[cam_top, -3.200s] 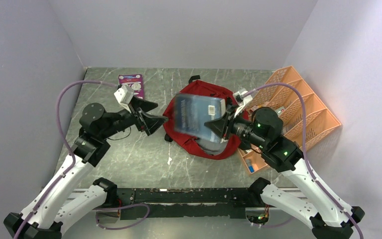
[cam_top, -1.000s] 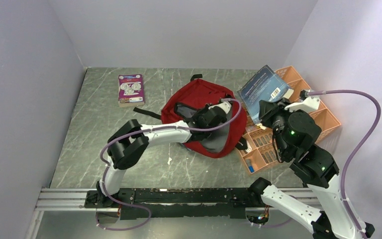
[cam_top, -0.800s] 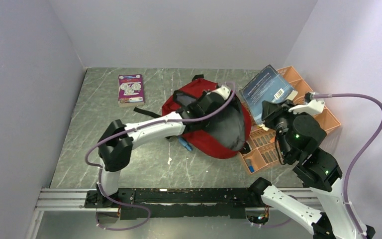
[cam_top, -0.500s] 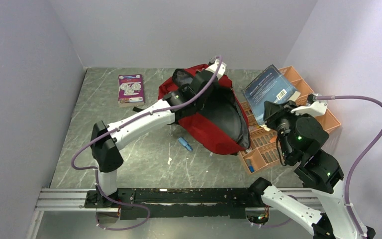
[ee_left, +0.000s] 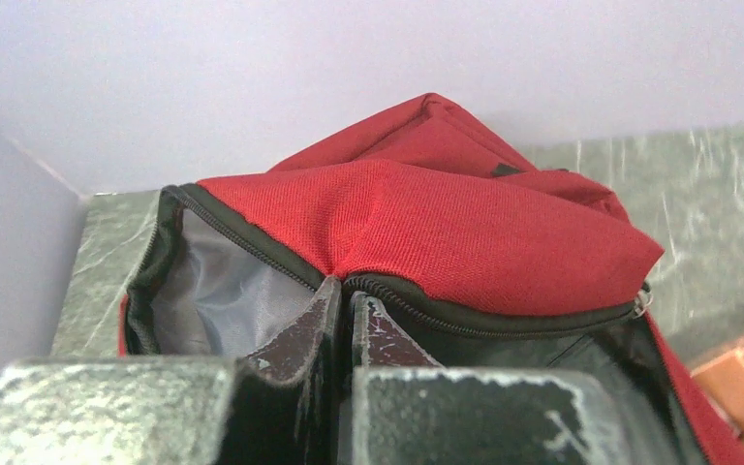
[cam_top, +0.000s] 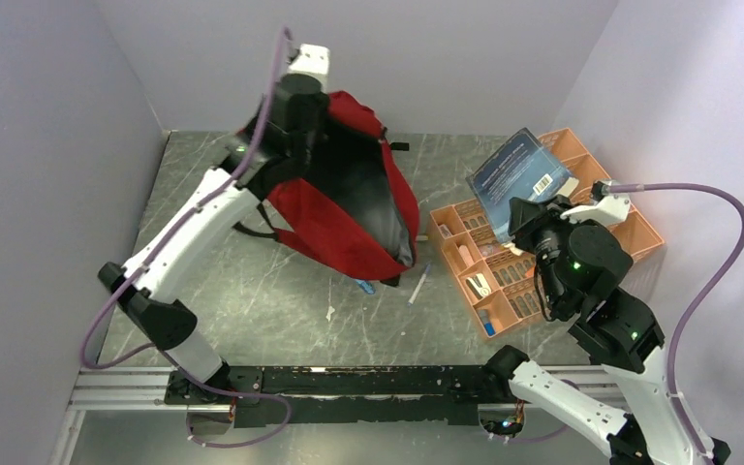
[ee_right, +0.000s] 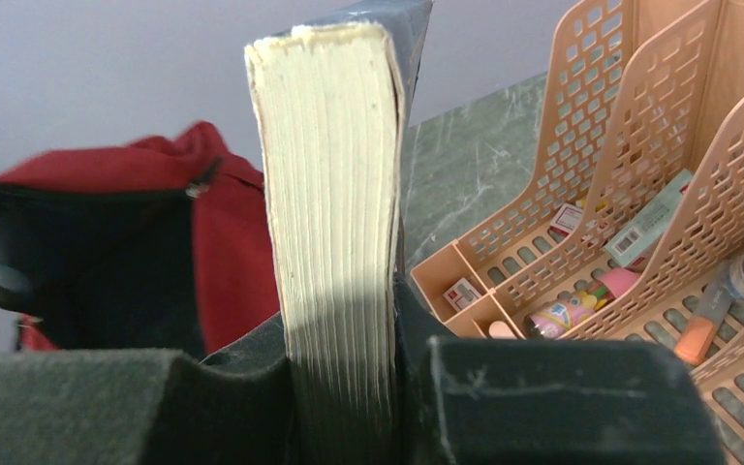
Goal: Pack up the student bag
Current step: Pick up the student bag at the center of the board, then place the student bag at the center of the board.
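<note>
Red fabric student bag [cam_top: 349,208] hanging open over the tabletop [cam_top: 252,310] at back left, zipper rim pinched tight in the left tool [ee_left: 346,295]; thick blue-covered book [ee_right: 334,194] clamped upright in the right tool [ee_right: 339,387], near the orange organiser [cam_top: 591,228].

From here I see a grey-green, marbled, stone-look tabletop [cam_top: 252,291]. An orange perforated plastic desk organiser [cam_top: 573,147] stands at its right side. Near the middle a thin white pen-like stick [cam_top: 418,287] lies slanted, with a small blue object [cam_top: 364,286] just left of it and a tiny white scrap [cam_top: 330,312] nearer the arms' bases. I cannot tell whether the hanging dark red fabric backpack [cam_top: 334,242] touches the tabletop.
</note>
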Motion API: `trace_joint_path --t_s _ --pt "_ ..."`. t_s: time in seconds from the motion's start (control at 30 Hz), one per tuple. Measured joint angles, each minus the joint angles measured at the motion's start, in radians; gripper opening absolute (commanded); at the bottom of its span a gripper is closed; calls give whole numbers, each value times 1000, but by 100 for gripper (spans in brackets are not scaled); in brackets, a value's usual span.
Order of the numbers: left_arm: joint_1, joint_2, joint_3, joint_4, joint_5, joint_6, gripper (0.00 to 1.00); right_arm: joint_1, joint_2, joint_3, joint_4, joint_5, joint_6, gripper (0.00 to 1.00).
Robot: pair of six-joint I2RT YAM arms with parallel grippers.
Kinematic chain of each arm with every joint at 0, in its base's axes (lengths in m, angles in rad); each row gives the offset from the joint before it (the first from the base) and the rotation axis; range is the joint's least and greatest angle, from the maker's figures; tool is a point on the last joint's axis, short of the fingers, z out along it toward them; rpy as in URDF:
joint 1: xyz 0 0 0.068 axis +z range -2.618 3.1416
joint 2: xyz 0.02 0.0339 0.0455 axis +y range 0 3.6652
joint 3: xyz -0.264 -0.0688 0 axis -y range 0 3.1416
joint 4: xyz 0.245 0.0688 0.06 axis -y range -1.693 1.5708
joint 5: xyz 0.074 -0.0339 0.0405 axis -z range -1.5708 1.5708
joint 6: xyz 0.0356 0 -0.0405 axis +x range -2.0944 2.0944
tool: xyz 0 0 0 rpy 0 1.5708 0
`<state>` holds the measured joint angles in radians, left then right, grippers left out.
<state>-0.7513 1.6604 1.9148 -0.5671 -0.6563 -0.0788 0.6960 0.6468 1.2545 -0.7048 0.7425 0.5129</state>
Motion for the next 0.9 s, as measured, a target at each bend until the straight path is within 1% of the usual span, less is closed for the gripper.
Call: trace_joint_path --t_s 0.23,0.37,0.47,0.63,0.73,0.77,0.9 --pt "127 -100 74 -37 -21 -39 5 0 21 -24 -3 -29 8 0" --pt "159 -120 73 -81 -67 -56 5 0 31 -36 -4 -48 14 0" --pt "187 -136 35 -104 -105 -70 5 0 40 -41 -3 -68 18 0" --pt "260 -194 -107 -146 -134 -115 5 0 49 -68 4 -107 30 0" --pt "291 -250 -244 -159 -124 -159 5 0 59 -91 5 -137 37 0" --pt "293 -264 -281 -162 -114 -171 5 0 63 -97 7 -147 38 0" --pt "294 -347 -515 -153 -23 -238 5 0 79 -127 24 -217 40 0"
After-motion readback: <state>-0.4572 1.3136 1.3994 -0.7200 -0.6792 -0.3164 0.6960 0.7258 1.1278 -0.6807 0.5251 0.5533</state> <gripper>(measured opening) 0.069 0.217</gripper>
